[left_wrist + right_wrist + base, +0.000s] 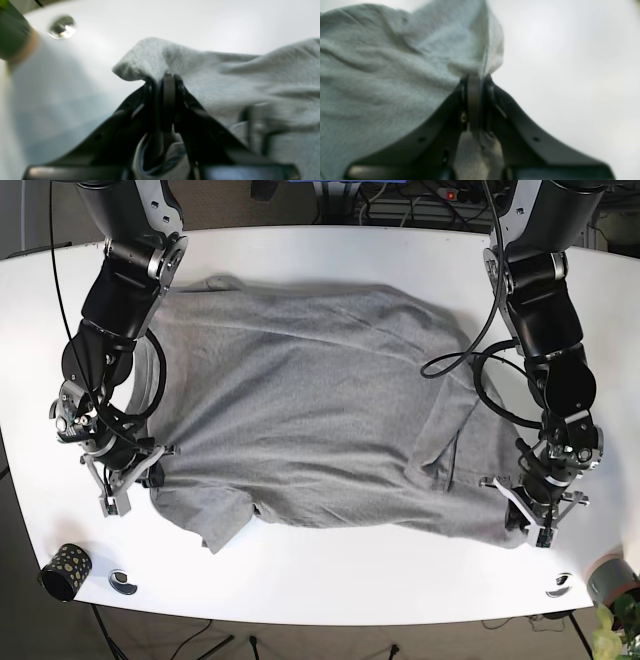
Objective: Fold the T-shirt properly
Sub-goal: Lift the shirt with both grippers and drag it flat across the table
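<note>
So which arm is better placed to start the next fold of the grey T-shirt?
Neither clearly: the left gripper and the right gripper are both shut on near corners of the grey cotton T-shirt, so they should probably lift together.

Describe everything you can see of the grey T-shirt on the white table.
The grey knit cotton-looking T-shirt lies spread on the white table, rumpled, one side folded over itself. A sleeve juts toward the near edge. The black left gripper and black right gripper each pinch a corner of its near edge, cloth bunched between shut jaws.
</note>
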